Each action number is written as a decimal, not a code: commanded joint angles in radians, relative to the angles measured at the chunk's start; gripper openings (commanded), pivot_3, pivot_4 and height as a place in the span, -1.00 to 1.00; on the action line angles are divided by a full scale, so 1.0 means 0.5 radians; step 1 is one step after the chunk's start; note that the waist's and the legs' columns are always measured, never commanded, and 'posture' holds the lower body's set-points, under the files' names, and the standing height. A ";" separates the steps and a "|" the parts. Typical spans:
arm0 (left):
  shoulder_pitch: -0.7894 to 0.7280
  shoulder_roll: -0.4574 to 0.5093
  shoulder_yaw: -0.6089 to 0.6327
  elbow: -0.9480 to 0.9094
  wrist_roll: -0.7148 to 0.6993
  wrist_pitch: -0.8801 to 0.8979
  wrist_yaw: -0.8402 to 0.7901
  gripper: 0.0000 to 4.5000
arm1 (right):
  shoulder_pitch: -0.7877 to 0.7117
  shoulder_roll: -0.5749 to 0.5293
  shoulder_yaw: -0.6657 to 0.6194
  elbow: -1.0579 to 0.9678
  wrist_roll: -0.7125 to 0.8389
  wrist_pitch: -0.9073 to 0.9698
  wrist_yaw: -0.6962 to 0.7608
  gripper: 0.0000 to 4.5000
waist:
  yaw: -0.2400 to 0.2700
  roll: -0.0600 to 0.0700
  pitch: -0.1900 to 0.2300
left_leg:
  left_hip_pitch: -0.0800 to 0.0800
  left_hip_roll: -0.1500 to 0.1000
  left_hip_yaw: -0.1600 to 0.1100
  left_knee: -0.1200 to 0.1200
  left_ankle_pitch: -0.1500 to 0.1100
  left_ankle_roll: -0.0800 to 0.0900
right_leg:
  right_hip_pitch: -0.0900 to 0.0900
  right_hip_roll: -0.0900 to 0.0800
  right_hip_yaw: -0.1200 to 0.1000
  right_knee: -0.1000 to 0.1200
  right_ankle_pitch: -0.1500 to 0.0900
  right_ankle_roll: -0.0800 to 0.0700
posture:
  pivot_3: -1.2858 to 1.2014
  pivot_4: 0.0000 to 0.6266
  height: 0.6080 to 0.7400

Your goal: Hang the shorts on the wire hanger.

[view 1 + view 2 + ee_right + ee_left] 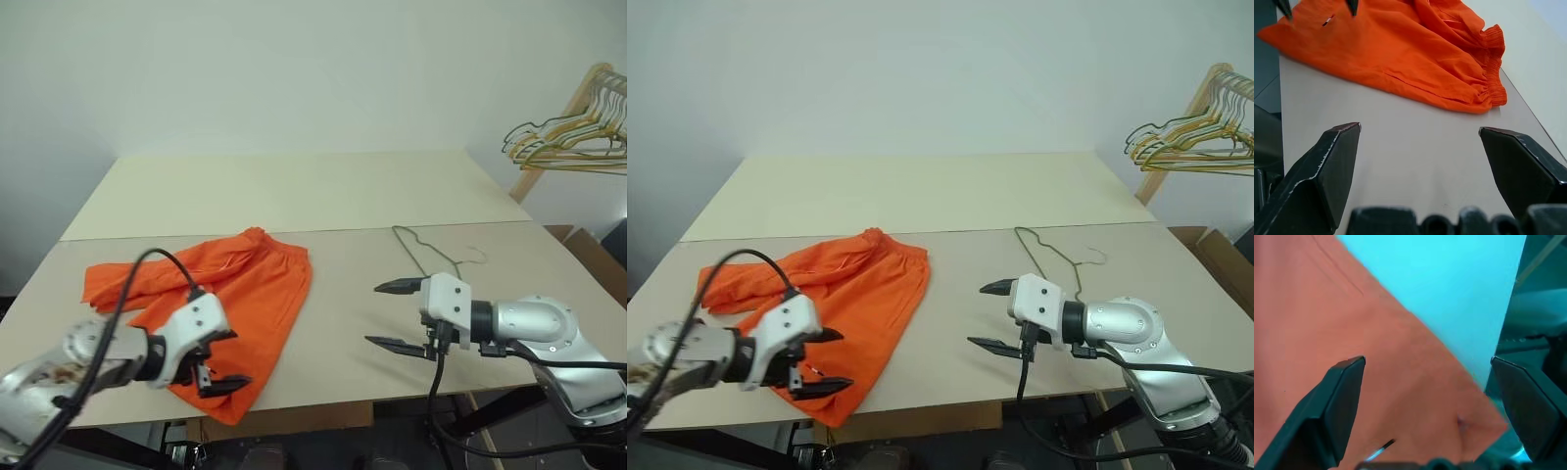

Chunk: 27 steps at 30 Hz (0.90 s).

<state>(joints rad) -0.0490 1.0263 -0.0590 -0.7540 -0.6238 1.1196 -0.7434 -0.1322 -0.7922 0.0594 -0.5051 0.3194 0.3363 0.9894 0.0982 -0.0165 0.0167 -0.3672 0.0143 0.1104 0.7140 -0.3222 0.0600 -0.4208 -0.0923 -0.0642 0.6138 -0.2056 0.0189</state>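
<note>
Task barely begun: orange shorts (220, 294) lie flat on table (333, 196), one leg at near edge, wire hanger (426, 250) bare & well apart, left gripper (217, 367) over hem, right gripper (397, 315) between, both w/ jaws spread, holding nothing.

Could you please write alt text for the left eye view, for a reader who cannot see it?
Orange shorts lie crumpled on a beige table, with the open left gripper over their near hem. To the right, the open right gripper hovers in front of a thin wire hanger lying flat on the table. More hangers hang on a wooden rack beyond the table's far right corner.
</note>
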 commanded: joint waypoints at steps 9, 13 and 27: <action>-0.398 -0.234 -0.563 0.021 0.139 0.630 0.434 0.72 | -0.017 -0.006 -0.051 -0.115 0.040 0.055 -0.057 1.00 | -0.004 -0.001 -0.001 | 0.004 0.000 -0.001 0.000 0.001 -0.001 | 0.003 0.000 0.002 -0.001 0.000 -0.001 | 0.16 -1.00 1.00; -0.382 -0.196 -0.578 0.022 0.144 0.638 0.428 0.13 | -0.017 -0.006 -0.051 -0.118 0.039 0.058 -0.067 1.00 | -0.006 -0.001 -0.001 | 0.007 0.002 0.000 -0.001 0.001 -0.001 | 0.003 0.000 0.004 -0.001 -0.001 -0.001 | 0.16 -1.00 1.00; -0.061 0.289 -0.376 0.024 0.249 0.051 0.130 -0.99 | -0.218 0.086 0.070 0.052 -0.048 -0.047 -0.075 1.00 | -0.052 -0.001 -0.001 | 0.011 0.004 0.002 -0.006 0.001 -0.003 | 0.002 0.000 0.008 0.001 -0.002 -0.004 | 0.17 -1.00 1.00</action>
<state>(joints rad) -0.1029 1.1409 -0.2793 -0.7551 -0.5199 1.2013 -0.6401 -0.2017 -0.7598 0.0834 -0.4905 0.3115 0.3525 0.9573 0.0723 -0.0170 0.0163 -0.3614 0.0167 0.1116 0.7108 -0.3213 0.0580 -0.4202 -0.0922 -0.0604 0.6146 -0.2068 0.0168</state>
